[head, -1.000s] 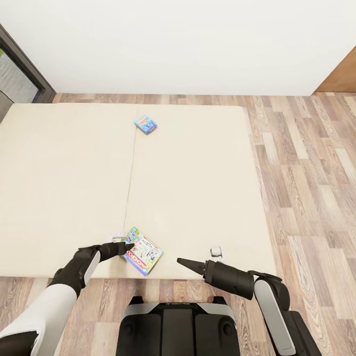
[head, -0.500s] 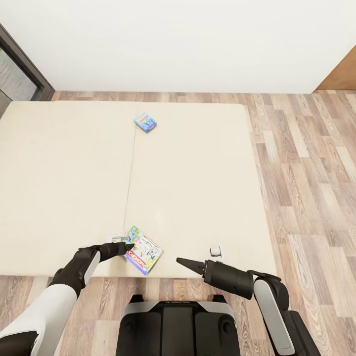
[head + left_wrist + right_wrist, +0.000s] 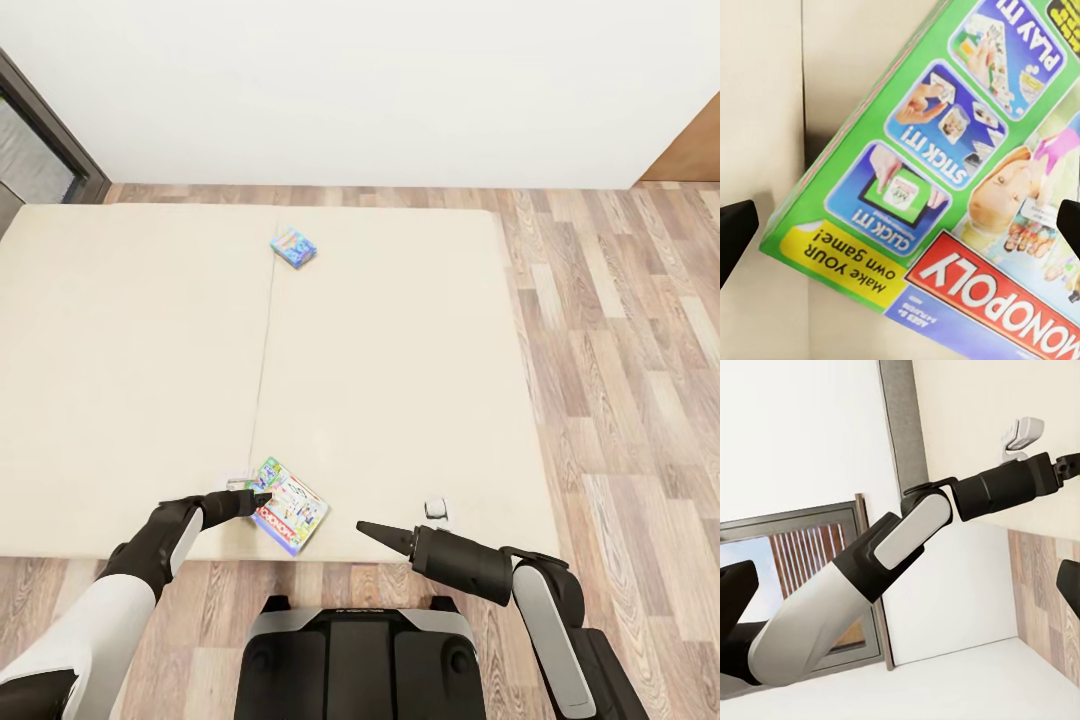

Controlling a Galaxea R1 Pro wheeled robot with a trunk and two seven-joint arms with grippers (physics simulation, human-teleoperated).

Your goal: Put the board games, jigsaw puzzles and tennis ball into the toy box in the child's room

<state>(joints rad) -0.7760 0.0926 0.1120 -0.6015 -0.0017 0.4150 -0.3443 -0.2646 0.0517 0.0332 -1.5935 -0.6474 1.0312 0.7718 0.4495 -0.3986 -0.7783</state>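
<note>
The green-edged board game (image 3: 289,505) lies flat near the bed's (image 3: 140,350) front edge, my left tool (image 3: 262,496) spread wide over its corner, gripping nothing. A blue board game (image 3: 294,247) sits far back. My right tool (image 3: 368,527) hovers beside; I cannot tell its state

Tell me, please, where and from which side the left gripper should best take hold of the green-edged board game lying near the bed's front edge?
Probably at the green-edged board game's near left corner, from above. It lies flat on the bed, so only thin side edges offer purchase. The left gripper is at that corner, jaws spread wide across it in the wrist view.
</note>
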